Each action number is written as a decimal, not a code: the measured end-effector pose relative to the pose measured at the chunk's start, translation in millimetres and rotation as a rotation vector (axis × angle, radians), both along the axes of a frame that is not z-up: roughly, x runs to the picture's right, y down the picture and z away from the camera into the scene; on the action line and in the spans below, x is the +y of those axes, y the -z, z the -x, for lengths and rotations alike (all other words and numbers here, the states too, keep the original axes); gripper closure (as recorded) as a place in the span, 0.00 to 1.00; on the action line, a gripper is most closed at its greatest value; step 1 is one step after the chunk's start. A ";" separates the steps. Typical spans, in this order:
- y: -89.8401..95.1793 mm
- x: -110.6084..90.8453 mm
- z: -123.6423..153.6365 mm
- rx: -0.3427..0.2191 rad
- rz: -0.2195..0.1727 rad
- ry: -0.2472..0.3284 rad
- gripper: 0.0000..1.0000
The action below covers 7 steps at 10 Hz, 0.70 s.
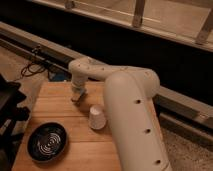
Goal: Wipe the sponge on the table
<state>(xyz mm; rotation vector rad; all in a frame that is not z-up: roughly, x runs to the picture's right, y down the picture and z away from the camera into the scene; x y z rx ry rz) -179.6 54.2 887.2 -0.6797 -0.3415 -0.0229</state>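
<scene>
Gripper was low over the far half of the table, pointing down at the wood, just beyond the white cup. Open or closed: could not tell. Sponge could not be made out apart from the gripper tip. The bulky white arm hid the table's right side. Black bowl sat front left, well apart.

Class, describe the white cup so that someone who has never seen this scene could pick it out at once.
Find the wooden table under the big white robot arm. The white cup stands near its middle, close beside the gripper, which is a little above the tabletop. Unlike the wide black bowl at the near left, it is small, pale and tall.
</scene>
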 end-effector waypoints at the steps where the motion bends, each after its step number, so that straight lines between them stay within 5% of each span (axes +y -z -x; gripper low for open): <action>1: 5.0 4.0 -5.0 0.013 0.005 0.001 1.00; 4: 2.1 0.7 -48.3 0.097 0.013 -0.008 1.00; 7: -30.3 -34.6 -110.0 0.206 0.016 -0.034 1.00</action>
